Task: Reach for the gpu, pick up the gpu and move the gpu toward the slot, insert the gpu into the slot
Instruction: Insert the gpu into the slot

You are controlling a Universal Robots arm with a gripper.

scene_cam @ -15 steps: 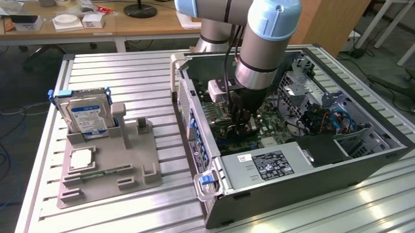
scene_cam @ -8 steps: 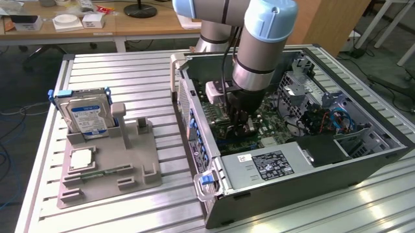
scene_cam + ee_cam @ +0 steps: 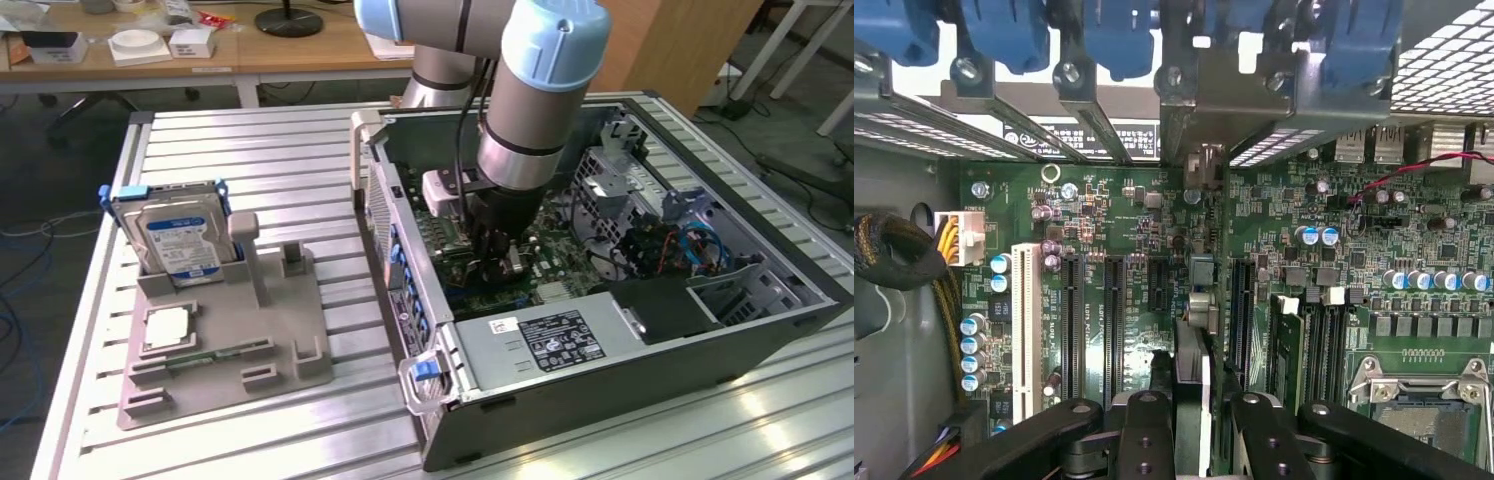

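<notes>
The gpu (image 3: 1192, 300), pinched edge-on in the end effector (image 3: 1194, 410) above the motherboard (image 3: 1104, 230), could miss its slot (image 3: 1192, 345) if tilted toward 1 o'clock.

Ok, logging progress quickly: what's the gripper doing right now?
Gripper: closed on the gpu, held edge-on above the motherboard slots inside the computer case.

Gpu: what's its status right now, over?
End effector shut on gpu, card edge-on between the fingers. Gpu inside computer case, at the motherboard slots; seating unclear. Nothing seen blocking.
</notes>
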